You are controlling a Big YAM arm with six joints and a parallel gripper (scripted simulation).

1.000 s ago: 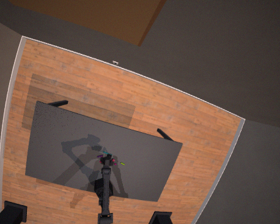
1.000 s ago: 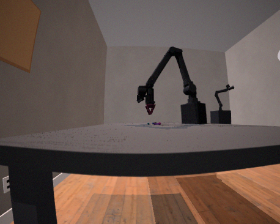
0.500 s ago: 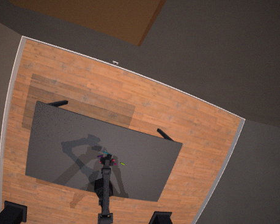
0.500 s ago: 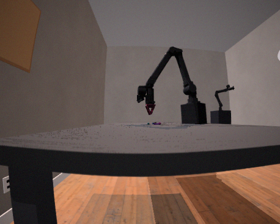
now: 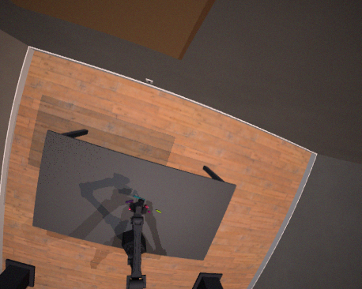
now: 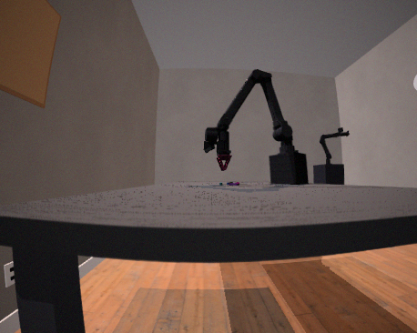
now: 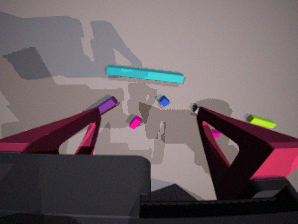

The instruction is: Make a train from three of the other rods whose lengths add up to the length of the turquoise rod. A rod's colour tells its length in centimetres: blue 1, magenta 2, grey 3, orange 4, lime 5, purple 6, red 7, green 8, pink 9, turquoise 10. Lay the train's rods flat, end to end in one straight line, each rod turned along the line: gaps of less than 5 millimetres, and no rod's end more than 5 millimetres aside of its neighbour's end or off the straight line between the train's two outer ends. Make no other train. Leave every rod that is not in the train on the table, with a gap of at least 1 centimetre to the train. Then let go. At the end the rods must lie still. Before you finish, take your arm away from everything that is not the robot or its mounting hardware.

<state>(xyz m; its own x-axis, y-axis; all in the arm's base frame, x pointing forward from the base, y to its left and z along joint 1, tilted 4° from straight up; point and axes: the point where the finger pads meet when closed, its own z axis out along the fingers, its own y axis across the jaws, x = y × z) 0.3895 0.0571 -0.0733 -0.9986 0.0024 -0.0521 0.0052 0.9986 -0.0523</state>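
Note:
The turquoise rod (image 7: 145,74) (image 5: 136,197) lies flat, beyond the fingers in the wrist view. A purple rod (image 7: 108,105) (image 5: 129,201) lies slanted by the left fingertip, partly covered by it. A short blue rod (image 7: 164,101) and a short magenta rod (image 7: 135,121) lie apart between the finger lines. A small greyish rod end (image 7: 194,107) shows at the right fingertip. Another magenta piece (image 7: 216,133) shows through the right finger, partly hidden. A lime rod (image 7: 262,121) (image 5: 158,211) lies at the far right. My gripper (image 7: 148,112) (image 6: 223,169) is open and empty above the table.
The dark table (image 5: 186,213) (image 6: 168,218) carries the rods near its middle, in front of the arm's base (image 6: 288,168). The arm covers part of the rod area in the top view. A second, smaller-looking arm (image 6: 325,146) stands in the background.

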